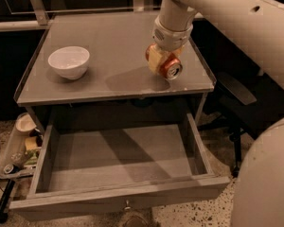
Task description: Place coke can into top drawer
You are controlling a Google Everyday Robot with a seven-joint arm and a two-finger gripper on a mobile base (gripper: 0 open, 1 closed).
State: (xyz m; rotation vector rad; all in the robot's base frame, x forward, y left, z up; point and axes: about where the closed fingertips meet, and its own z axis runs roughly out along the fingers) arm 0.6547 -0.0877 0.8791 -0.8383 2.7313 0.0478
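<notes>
over the tabletop (104,37), near its front edge, your gripper (162,63) is closed around the coke can (172,69). the top drawer (118,199) sits open below.

The arm (236,18) is a thick, smooth cream-white tube dotted with small dark round holes, and a large rounded cream shell (267,183) fills the near right. A paler ringed wrist collar (169,34) leads to the gripper (162,64), right of centre, with tan-yellow fingers (155,59).

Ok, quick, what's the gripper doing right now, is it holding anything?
The gripper: closed on the coke can, above the right front of the tabletop.
</notes>
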